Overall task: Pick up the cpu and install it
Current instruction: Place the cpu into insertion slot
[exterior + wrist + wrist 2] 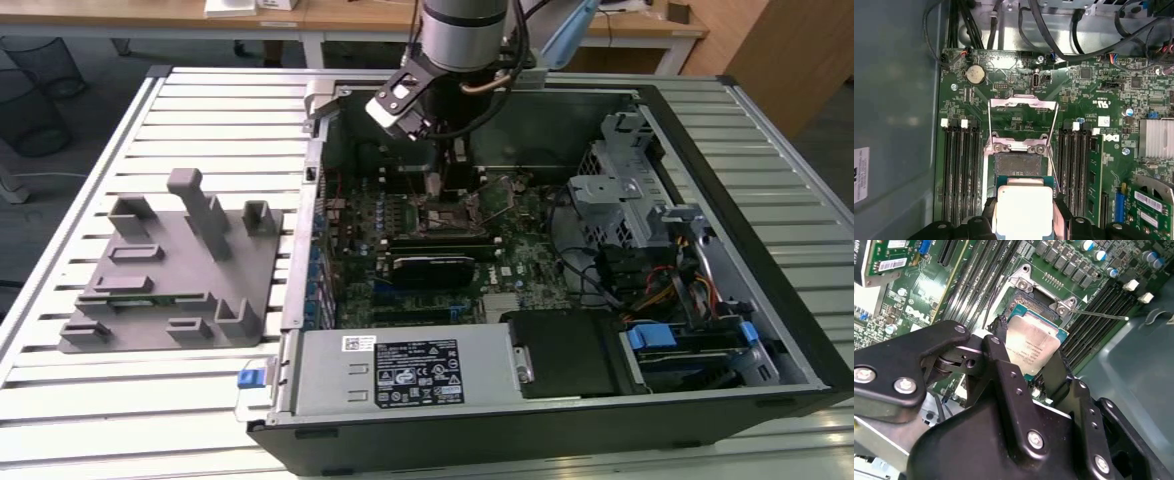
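Note:
The cpu (1024, 210), a flat square chip with a pale silver top, is held by its two opposite edges between my black fingers (988, 216). My gripper (1030, 356) is shut on the cpu (1035, 342). It hangs low over the motherboard's open socket (1016, 164), partly covering one side of it; the uncovered part of the socket is bare. The socket's metal load plate (1024, 104) is folded back and its thin lever (1099, 315) is swung out. In the exterior view my gripper (445, 178) reaches down inside the computer case, right above the socket (451, 210).
Memory slots (959, 170) flank the socket on both sides. The case walls (747, 200), a drive cage (621, 195) and cables (667, 290) crowd the exterior view's right. A silver labelled box (400, 372) fills the front. A grey fixture (167, 275) sits outside on the slatted table (80, 400).

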